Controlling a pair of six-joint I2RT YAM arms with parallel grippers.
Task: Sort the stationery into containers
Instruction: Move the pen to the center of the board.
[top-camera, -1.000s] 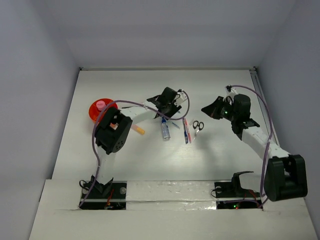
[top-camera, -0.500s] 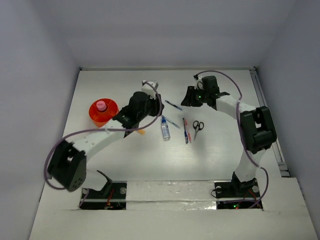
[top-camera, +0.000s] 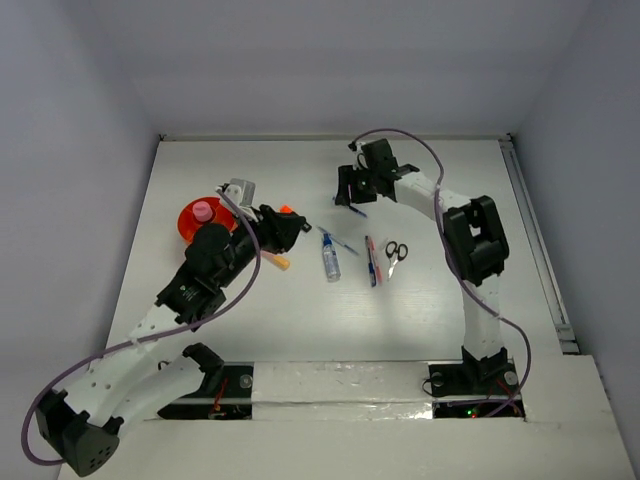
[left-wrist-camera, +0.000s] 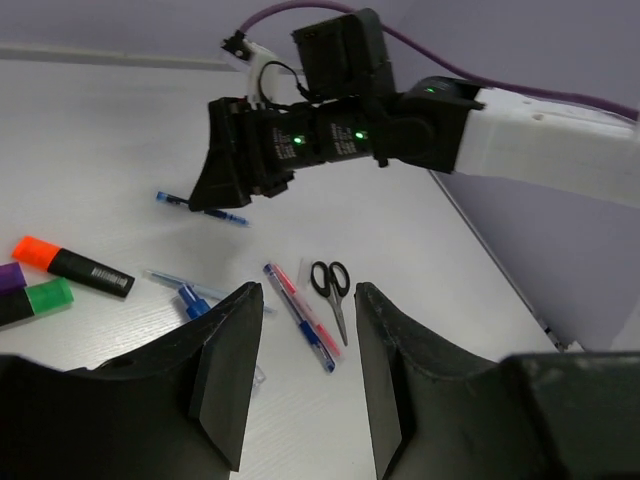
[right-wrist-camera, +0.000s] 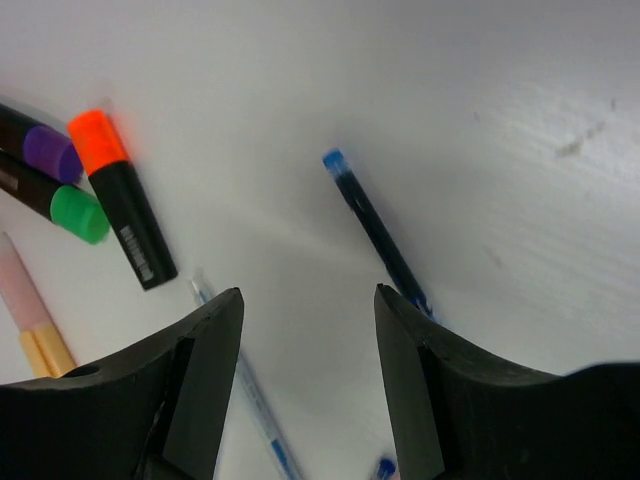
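Since a second ago both arms have relocated. The left gripper (top-camera: 285, 228) has pulled back from the middle of the table (top-camera: 300, 330) toward the orange cup (top-camera: 185, 226), and the right gripper (top-camera: 348, 190) has swung in from the right side to the far centre.

Top view. The orange cup stands at the far left with the pink-capped bottle (top-camera: 203, 210) upright inside it. The left gripper hangs just right of the cup, and the cap of the orange highlighter (top-camera: 290, 211) shows at its far side. The yellow marker (top-camera: 277, 260) lies just nearer than the gripper. Mid-table lies the clear blue-capped bottle (top-camera: 331, 262), with two pens (top-camera: 373, 262) to its right and the scissors (top-camera: 396, 252) beside those. The right gripper is over the blue pen (left-wrist-camera: 205, 208), which is mostly hidden from here.

Left wrist view. The jaws stand moderately apart with nothing between them. On the table ahead are the orange highlighter, the green highlighter (left-wrist-camera: 35, 300), the pens and the scissors. The right gripper sits low over the blue pen.

Right wrist view. The jaws are wide and empty. The blue pen lies flat beyond the fingertips. Its lower end meets the edge of the finger on the picture's right, and I cannot tell whether they touch. The purple highlighter (right-wrist-camera: 40, 150), green and orange highlighters lie together at upper left. A thin clear pen (right-wrist-camera: 245, 390) lies by the other finger.
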